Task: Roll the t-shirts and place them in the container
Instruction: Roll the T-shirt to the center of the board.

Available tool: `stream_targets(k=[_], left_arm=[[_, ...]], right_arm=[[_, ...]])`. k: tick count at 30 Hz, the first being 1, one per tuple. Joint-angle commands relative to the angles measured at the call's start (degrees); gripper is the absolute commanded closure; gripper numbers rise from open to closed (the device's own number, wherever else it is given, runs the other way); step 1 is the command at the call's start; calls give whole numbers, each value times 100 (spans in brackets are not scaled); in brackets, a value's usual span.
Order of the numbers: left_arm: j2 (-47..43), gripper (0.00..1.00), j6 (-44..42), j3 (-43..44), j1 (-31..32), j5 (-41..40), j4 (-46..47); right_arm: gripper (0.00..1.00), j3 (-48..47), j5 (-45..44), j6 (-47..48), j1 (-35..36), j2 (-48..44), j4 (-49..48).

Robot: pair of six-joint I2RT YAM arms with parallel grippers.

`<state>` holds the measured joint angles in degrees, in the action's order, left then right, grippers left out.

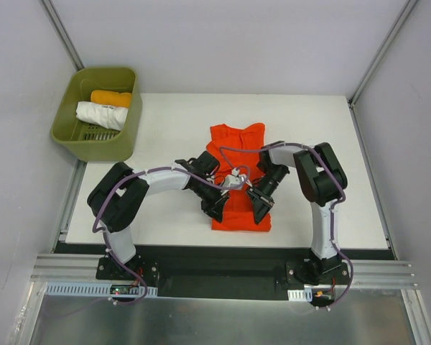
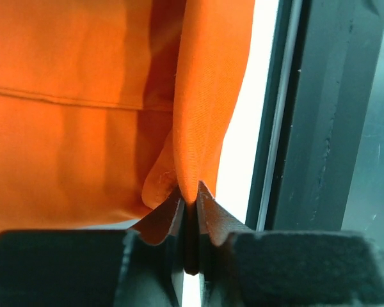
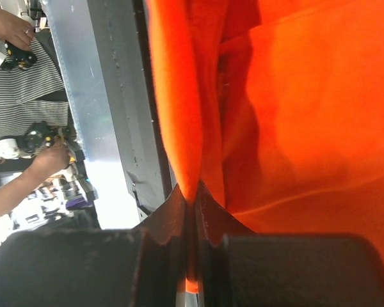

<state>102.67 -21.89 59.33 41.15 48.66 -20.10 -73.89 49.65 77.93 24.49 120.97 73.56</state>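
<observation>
The red-orange t-shirt [image 1: 237, 147] lies folded into a long strip on the white table [image 1: 165, 122], collar end far. My left gripper [image 1: 214, 210] is shut on the near left edge of the shirt; in the left wrist view the cloth [image 2: 83, 128] is pinched between my fingertips [image 2: 190, 199]. My right gripper [image 1: 262, 211] is shut on the near right edge; in the right wrist view the cloth [image 3: 307, 115] is clamped between the jaws [image 3: 191, 195]. A rolled white t-shirt [image 1: 100, 115] and a rolled yellow-orange t-shirt [image 1: 111, 98] lie in the green basket.
The green basket [image 1: 122, 144] stands at the table's far left corner. Grey walls and metal posts enclose the table. The table's near edge and a black rail [image 1: 223, 251] run just to the near side of the grippers.
</observation>
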Motion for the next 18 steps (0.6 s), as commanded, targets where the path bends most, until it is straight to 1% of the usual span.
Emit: stream_targets(k=[1,2,4,5,6,10,13,14,15,16,17,18], left_arm=[[-36,89,272,88,-63,-383,-293],[-124,84,316,61,-89,-593,-276],[-256,80,361,-35,-115,-805,-275],[-431,78,361,-88,-142,-1058,-275],[-528,76,291,-193,-151,-1139,-284],[-1108,71,-8,-457,-186,-1333,-451],[-1732,64,-201,-615,-116,-1482,-504],[-2029,62,-271,-642,-46,-1544,-504],[-2154,59,-489,-677,216,-1788,-487],[-2277,55,-631,-695,366,-1869,-452],[-2487,54,-789,-721,568,-1991,-390],[-2576,50,-1078,-791,753,-2114,-320]], right_arm=[[99,-328,-306,-287,56,304,510],[99,-345,-367,-444,73,348,484],[99,-416,-508,-699,82,489,370],[99,-529,-552,-840,91,559,361],[99,-600,-622,-1119,91,620,326],[99,-969,-851,-1561,100,1042,440],[99,-1329,-860,-1885,108,1375,571],[99,-1417,-878,-2009,117,1455,598],[99,-1522,-869,-2079,109,1534,650],[99,-1645,-869,-2211,117,1613,712],[99,-1699,-895,-2264,109,1719,739],[99,-1743,-913,-2308,109,1772,765]])
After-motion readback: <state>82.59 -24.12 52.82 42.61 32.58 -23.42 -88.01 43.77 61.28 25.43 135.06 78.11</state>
